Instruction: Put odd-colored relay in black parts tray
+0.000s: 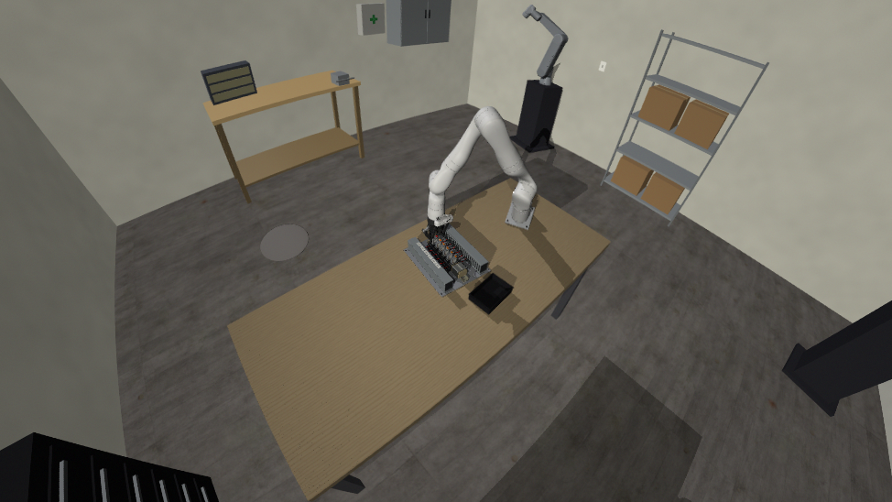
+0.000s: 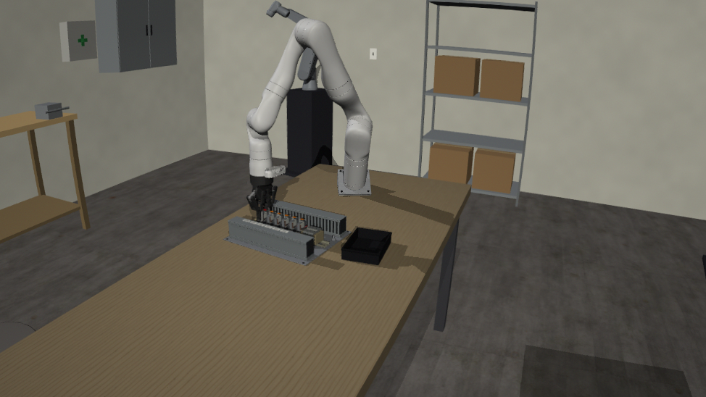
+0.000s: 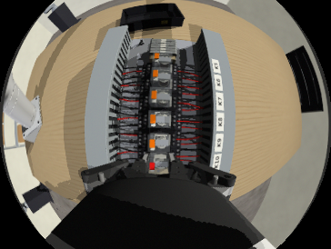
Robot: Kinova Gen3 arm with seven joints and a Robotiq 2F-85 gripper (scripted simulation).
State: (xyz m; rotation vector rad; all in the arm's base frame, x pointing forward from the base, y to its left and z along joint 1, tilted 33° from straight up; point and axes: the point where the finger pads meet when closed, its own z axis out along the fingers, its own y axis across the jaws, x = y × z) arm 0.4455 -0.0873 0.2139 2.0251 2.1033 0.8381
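Note:
The relay with the red button (image 3: 152, 166) stands in the socket at the near end of the row in the wrist view, beside the label K10. My gripper (image 1: 435, 237) (image 2: 263, 212) (image 3: 158, 158) points down over it and is shut on this relay, one fingertip against each side. The fingers hide part of its body. The other relays, such as one with an orange button (image 3: 153, 119), stand in their sockets in a line ahead of it. The black parts tray (image 1: 479, 304) (image 2: 360, 256) (image 3: 155, 23) sits beyond the far end of the row, with no relay visible in it.
Two raised grey wire ducts run along both sides of the row, one with white labels (image 2: 269, 238) (image 3: 225, 114) and one slotted (image 3: 102, 91). Red wires (image 3: 188, 121) run between ducts and sockets. Terminal blocks (image 3: 163, 46) stand between the row and the tray.

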